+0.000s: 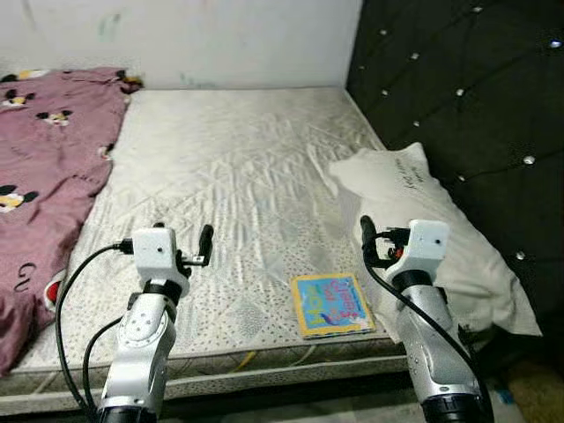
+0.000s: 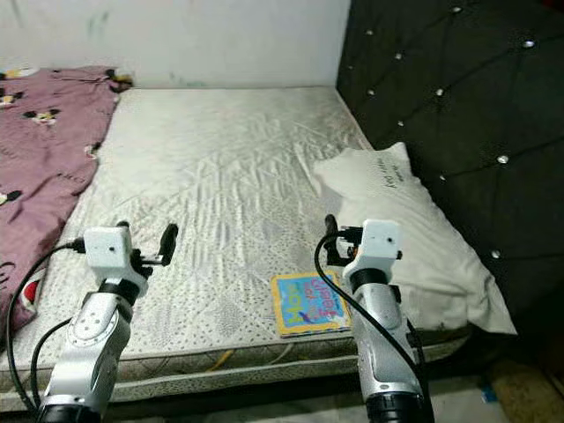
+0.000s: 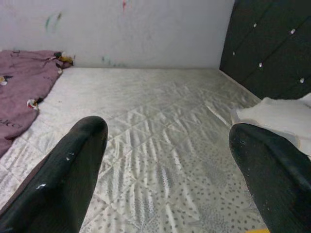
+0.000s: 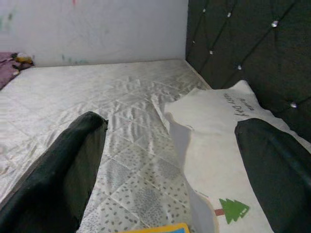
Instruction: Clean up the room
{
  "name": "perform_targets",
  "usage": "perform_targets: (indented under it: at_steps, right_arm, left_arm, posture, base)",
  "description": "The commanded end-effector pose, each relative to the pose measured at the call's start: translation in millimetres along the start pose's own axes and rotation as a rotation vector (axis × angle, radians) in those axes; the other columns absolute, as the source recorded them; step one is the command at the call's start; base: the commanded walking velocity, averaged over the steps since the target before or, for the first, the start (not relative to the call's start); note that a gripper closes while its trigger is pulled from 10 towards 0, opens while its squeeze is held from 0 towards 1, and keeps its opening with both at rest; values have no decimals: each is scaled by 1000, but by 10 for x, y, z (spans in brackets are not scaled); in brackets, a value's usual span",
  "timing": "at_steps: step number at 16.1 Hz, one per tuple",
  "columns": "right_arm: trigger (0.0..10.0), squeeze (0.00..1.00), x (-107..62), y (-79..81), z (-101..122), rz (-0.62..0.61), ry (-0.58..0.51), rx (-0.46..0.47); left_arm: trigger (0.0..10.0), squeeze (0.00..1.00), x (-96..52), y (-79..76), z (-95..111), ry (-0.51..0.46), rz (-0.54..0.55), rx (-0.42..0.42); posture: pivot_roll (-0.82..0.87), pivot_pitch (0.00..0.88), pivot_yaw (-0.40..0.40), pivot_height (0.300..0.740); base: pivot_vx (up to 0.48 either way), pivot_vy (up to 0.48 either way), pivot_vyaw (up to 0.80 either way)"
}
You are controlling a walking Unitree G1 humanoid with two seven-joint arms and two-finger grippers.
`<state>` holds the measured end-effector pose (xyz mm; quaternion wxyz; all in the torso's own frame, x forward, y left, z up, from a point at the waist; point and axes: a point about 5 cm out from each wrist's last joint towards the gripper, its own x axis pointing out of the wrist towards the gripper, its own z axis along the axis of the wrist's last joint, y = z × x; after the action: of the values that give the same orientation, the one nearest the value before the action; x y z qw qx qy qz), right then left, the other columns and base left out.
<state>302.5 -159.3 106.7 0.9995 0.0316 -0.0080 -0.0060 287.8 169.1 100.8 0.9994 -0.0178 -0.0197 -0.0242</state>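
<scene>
A colourful picture book (image 1: pixel 332 304) lies flat near the front edge of a bare mattress (image 1: pixel 238 176); its yellow edge (image 4: pixel 155 228) shows low in the right wrist view. My right gripper (image 1: pixel 365 231) hovers open just above and right of the book, over the edge of a white pillow (image 1: pixel 441 238). My left gripper (image 1: pixel 205 240) is held up over the mattress's front left part, open and empty. A mauve cartoon-mouse blanket (image 1: pixel 44 167) is heaped along the left side of the bed.
A black tufted headboard (image 1: pixel 476 97) rises along the bed's right side and a white wall (image 1: pixel 176 40) stands behind. The pillow (image 4: pixel 218 145) lies against the headboard. A strip of floor (image 1: pixel 529 388) shows at the front right corner.
</scene>
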Motion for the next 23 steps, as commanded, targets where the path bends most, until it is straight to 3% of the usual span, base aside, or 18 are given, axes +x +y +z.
perform_targets:
  at_steps: [1,23]
  right_arm:
    - [10000,0,19,5,-5,13,-4,-9]
    - [10000,0,98,27,-60,61,13,1]
  left_arm:
    - [10000,0,19,-8,-3,-4,-11,-4]
    - [10000,0,81,-29,6,-17,-6,-9]
  posture:
    - [-66,0,-8,740]
    - [-58,0,-28,740]
  base:
    - [0,405,0]
    - [0,476,0]
